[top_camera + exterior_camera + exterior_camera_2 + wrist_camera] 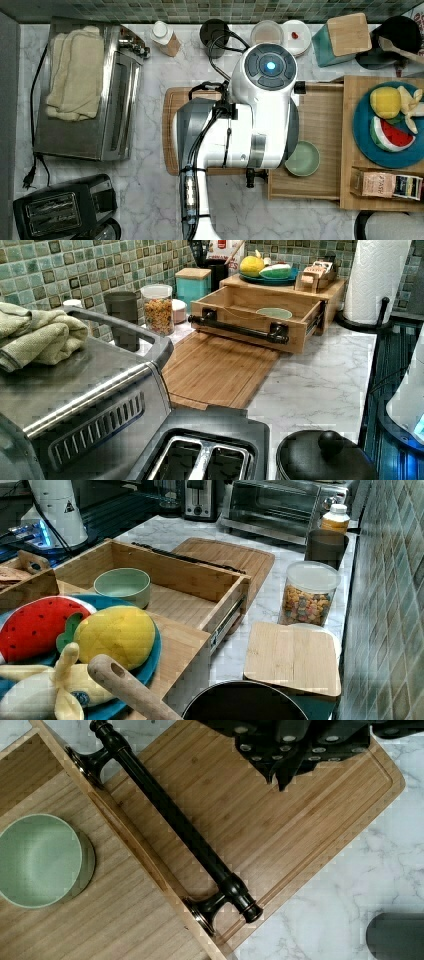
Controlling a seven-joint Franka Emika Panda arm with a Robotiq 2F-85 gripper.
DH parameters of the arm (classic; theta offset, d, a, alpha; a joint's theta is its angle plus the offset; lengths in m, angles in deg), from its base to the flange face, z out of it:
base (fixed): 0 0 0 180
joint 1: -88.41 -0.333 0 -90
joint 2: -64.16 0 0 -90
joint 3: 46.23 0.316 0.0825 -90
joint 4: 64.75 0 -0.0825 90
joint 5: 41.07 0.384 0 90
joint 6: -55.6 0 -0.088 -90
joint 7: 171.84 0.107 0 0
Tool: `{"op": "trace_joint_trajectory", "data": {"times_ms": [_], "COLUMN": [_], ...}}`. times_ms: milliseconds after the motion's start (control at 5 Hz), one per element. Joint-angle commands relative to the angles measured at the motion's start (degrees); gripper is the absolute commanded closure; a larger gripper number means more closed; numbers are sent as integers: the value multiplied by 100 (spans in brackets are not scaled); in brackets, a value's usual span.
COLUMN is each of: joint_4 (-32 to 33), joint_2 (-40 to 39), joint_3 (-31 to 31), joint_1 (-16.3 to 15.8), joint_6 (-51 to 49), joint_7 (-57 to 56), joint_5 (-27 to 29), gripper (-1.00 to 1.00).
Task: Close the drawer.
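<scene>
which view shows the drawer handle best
The wrist view: the dark drawer handle runs unobstructed across the frame, both mounts visible. The left view shows it smaller, along the open drawer front. In the right view it is a thin dark strip behind the front wall. In the top view the arm covers that area.

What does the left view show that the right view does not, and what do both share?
Left view alone: a paper towel roll, a green towel on the oven and a black pot lid. Right view alone: a wooden spoon handle and a banana. Both: the open drawer holding a green bowl, the cutting board and the cereal jar.
</scene>
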Motion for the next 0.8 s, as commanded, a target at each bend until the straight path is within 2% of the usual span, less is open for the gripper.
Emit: {"op": "trace_joint_trajectory", "data": {"times_ms": [200, 400, 800], "joint_4": [55, 459, 1132], "joint_2": [-1, 166, 437], "joint_3": [2, 72, 165], "joint_1": [2, -32, -68], "joint_6": [1, 348, 963], "joint_7": [0, -827, -2767], "joint_5": [26, 7, 430], "gripper": [100, 100, 100]}}
